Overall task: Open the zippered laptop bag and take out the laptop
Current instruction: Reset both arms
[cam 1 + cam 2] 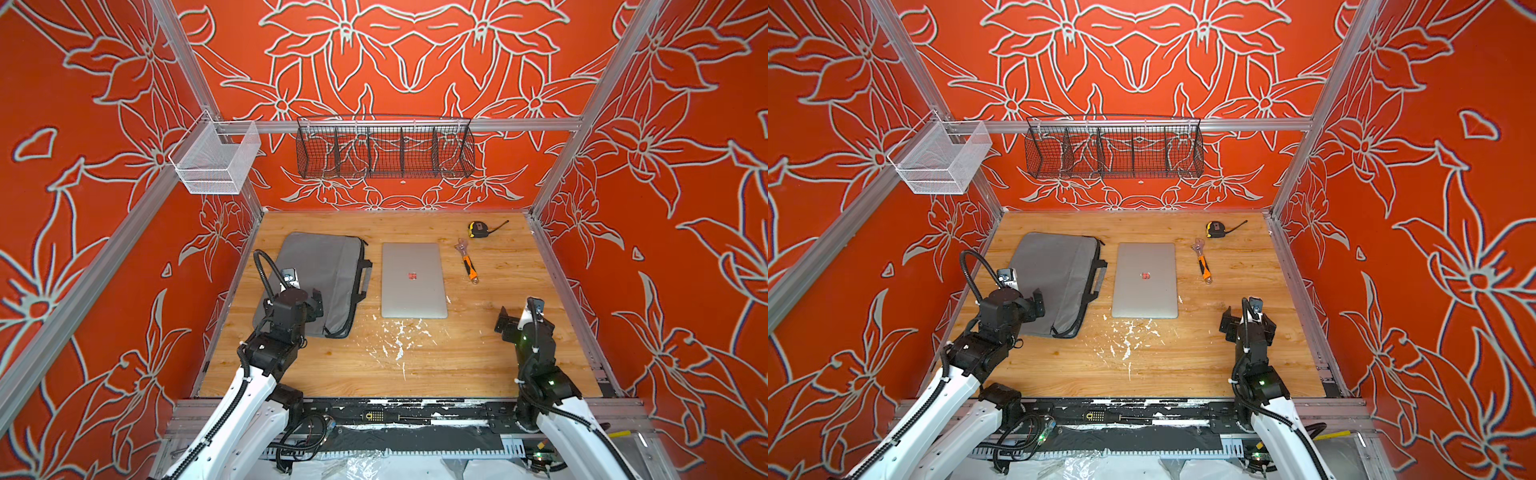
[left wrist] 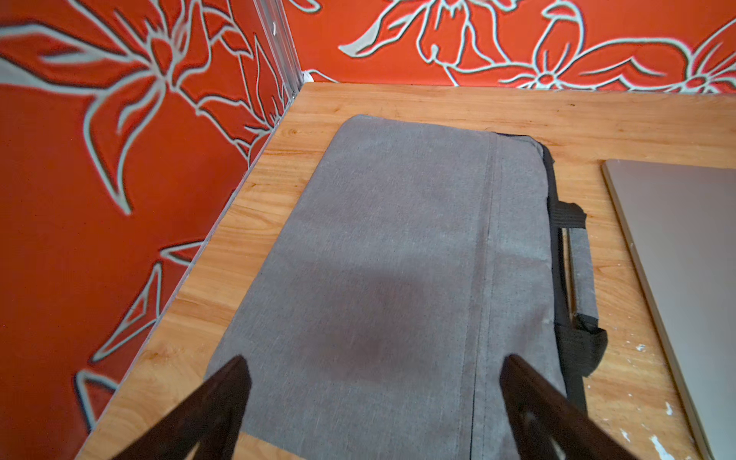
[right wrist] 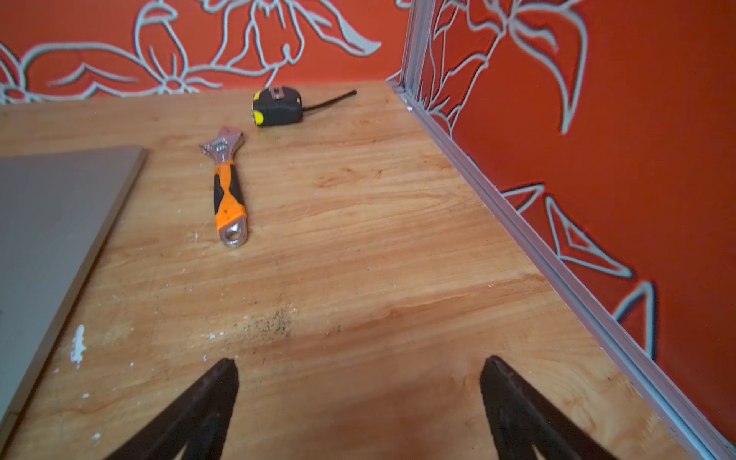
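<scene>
1 bag (image 1: pixel 320 282), 1 laptop (image 1: pixel 413 280), 1 wrench (image 1: pixel 468 262), 1 tape (image 1: pixel 478 229) on table (image 1: pixel 457 365); L gripper (image 2: pixel 374 360) & R gripper (image 3: pixel 358 360) both spread wide, empty.

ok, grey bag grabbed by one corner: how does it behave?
Probably floppy: the grey bag is soft fabric lying flat, the laptop out beside it, so it would likely drape. Likely light too. Pushed, the cloth may bunch rather than slide on the wooden table.
</scene>
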You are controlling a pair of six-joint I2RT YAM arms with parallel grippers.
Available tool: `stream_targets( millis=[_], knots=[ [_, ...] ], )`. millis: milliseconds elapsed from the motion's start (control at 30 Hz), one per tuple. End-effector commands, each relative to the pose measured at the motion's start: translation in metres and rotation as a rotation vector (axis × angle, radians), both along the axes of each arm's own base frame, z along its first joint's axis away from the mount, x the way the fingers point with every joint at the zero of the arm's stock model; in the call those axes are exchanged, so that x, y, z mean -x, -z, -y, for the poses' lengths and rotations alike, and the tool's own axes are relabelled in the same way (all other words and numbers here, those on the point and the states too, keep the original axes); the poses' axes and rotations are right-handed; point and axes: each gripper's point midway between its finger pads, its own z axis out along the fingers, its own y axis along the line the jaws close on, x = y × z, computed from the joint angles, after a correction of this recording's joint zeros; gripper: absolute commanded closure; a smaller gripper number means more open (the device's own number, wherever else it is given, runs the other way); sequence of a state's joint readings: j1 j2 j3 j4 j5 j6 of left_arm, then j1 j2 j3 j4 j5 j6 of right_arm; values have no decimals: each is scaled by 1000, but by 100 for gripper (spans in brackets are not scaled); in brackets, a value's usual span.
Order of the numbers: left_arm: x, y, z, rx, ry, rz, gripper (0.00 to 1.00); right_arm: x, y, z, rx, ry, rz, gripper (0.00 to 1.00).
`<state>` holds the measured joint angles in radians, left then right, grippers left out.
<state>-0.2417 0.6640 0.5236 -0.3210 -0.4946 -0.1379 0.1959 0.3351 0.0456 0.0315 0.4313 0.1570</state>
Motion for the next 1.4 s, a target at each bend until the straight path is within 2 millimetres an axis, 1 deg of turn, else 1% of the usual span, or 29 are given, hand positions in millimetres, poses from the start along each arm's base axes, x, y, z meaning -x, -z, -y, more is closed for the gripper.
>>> stream_targets(
  millis=[0,67,233,367,467,567,633,800,867,1000,1167,1233,1367],
  knots=[
    [-3,-3,-5,24,-41,72,3,-3,-33,6,-8,37,184,2],
    [-5,3,-5,25,-44,76,3,-3,-35,6,-13,38,214,3],
    [-9,21,-9,14,-79,63,3,-7,-33,3,-12,17,199,3],
    [-12,25,-14,0,-107,91,3,-13,-32,3,-7,23,169,3],
    [-10,24,-15,23,-118,153,3,-20,-30,0,5,8,152,3],
    [-6,27,-14,62,-114,217,3,-30,-32,-4,39,-23,147,3],
    [-2,32,-15,81,-121,242,3,-39,-31,-6,63,-43,117,3],
    [-1,39,-13,82,-100,236,3,-67,-24,-9,50,-66,86,3],
    [-3,41,-10,78,-84,223,3,-78,-25,-11,63,-81,86,3],
    [-10,49,-5,62,-54,179,3,-95,-12,-16,83,-123,44,2],
    [-21,50,-4,38,-56,162,3,-102,6,-17,79,-144,37,3],
    [-26,51,-3,29,-50,146,3,-105,6,-16,81,-139,46,2],
    [-37,53,-4,13,-40,120,3,-110,10,-16,77,-137,5,3]
  ],
)
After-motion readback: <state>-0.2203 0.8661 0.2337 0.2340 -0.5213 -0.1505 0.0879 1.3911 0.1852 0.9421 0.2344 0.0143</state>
